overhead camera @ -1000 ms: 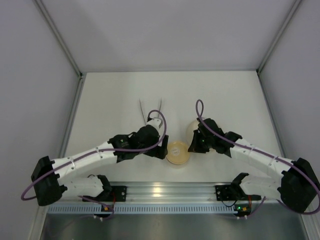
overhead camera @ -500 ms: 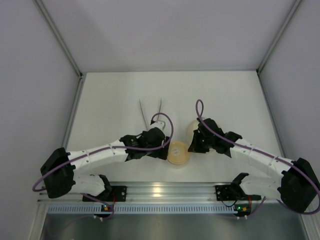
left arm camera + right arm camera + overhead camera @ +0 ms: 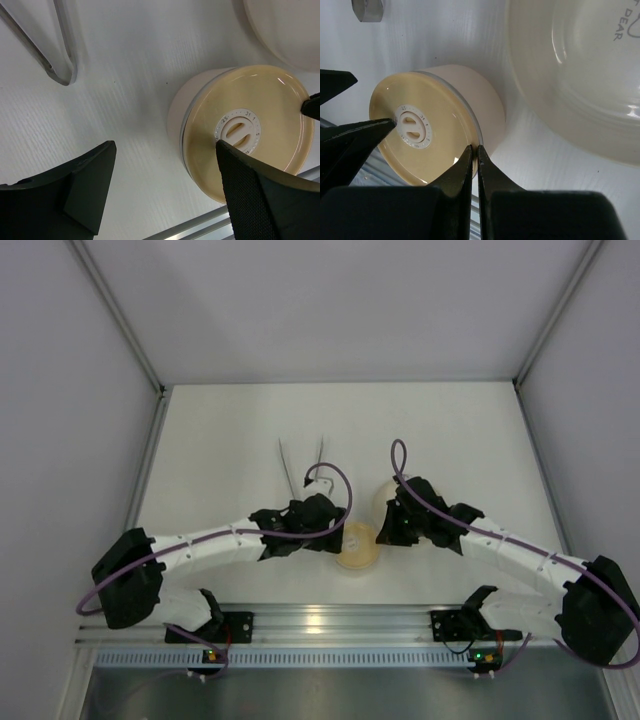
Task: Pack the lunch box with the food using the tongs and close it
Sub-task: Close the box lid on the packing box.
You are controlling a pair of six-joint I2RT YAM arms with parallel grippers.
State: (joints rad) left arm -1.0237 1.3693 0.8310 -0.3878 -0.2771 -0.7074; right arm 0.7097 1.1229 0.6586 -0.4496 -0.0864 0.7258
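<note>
The lunch box [image 3: 480, 105] stands on the white table [image 3: 220, 440] near its front edge, between the two wrists and just beside the pale cream plate [image 3: 580, 100]. Its tan lid [image 3: 260, 100] sits on top, so what is inside cannot be seen. No food shows on the visible part of the plate. The tongs [image 3: 65, 50] lie flat on the table, with their bent end right beside the left gripper.

The left gripper [image 3: 165, 150] hangs over the box with its jaws spread wide. One finger is above the lid close to the white dial [image 3: 236, 132], and the other is over bare table. The right gripper [image 3: 474, 152] has its fingers pressed together on nothing, with the tips at the lid's near rim.

The main risk, as I judge it, is a skewed push:
- **Right gripper:** the closed tips bear on one edge only. A downward press there could rock the lid up on the far side, or slide the light box toward the metal rail [image 3: 320, 620].
- **Left gripper:** the jaws do not straddle the box squarely. Closing now would likely land one finger on the lid's face and shove the box into the plate.
- **Lid:** whether it is fully seated cannot be told.
</note>
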